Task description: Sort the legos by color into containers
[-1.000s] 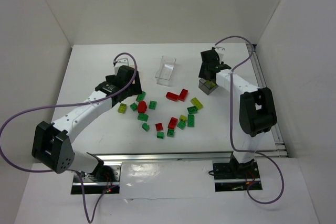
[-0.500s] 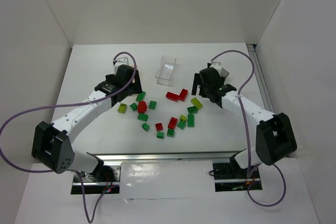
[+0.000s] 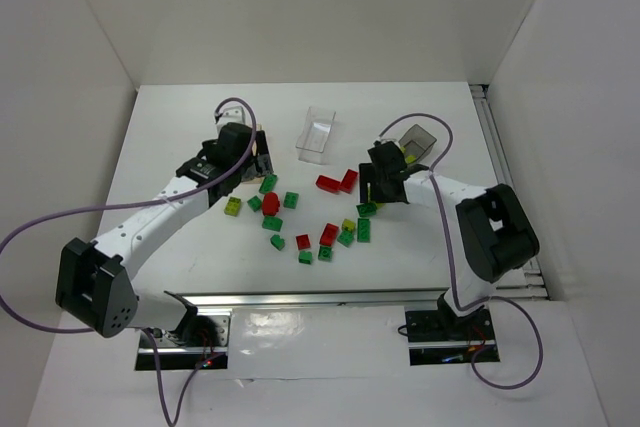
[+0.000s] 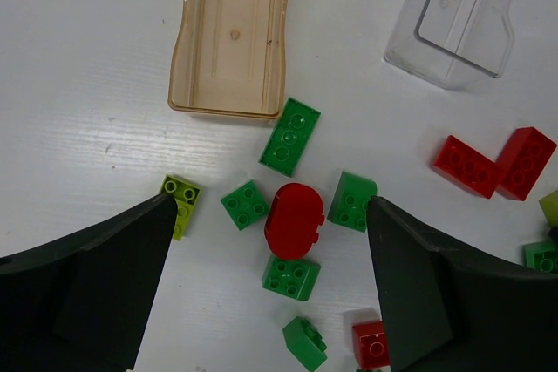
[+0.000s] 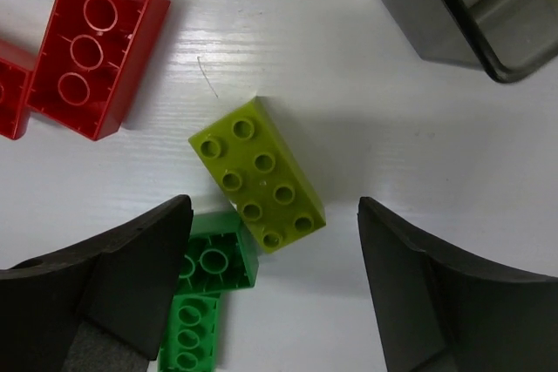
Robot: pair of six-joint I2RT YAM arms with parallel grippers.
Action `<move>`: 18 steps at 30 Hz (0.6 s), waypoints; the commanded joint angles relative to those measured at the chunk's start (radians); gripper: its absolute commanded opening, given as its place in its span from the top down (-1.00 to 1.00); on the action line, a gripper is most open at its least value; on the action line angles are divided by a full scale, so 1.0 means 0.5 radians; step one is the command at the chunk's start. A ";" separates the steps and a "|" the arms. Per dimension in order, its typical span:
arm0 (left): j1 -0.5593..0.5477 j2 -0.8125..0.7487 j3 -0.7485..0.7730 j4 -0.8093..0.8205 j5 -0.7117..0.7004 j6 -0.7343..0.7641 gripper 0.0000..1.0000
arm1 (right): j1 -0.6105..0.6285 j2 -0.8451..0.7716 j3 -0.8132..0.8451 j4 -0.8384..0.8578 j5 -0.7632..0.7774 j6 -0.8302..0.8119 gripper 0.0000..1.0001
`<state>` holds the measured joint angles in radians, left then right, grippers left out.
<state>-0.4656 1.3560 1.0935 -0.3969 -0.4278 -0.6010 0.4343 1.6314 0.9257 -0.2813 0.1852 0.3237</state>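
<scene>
Your right gripper (image 5: 272,206) has its jaws apart, one black finger on either side of a yellow-green eight-stud plastic brick (image 5: 257,176). That brick lies studs up on the white table (image 5: 288,32), and neither finger touches it. A pair of green bricks (image 5: 214,263) sits just beside its lower left end, and a red brick (image 5: 91,45) lies further off at the upper left. The dark smoky translucent box (image 5: 453,15) stands apart from the brick, at the upper right of the right wrist view.

Your left gripper (image 4: 270,202) is spread wide and holds nothing. It hangs over the tan box, beyond a red rounded plastic piece (image 4: 294,219) with small green bricks (image 4: 246,204) close around it. Beyond them stands the tan wood-coloured box (image 4: 231,37), with a long green brick (image 4: 290,135) just beside its near rim. The clear colourless plastic box (image 4: 462,15) is off to the right of it

The other loose legos (image 3: 330,232) lie scattered mid-table between your two arms
</scene>
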 commanded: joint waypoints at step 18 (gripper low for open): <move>0.011 -0.061 0.055 0.036 0.000 0.061 -0.99 | 0.015 -0.099 0.170 0.216 0.218 0.031 0.19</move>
<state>-0.4660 1.3460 1.0912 -0.3962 -0.4271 -0.5797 0.4343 1.6672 0.9520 -0.1822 0.2306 0.3355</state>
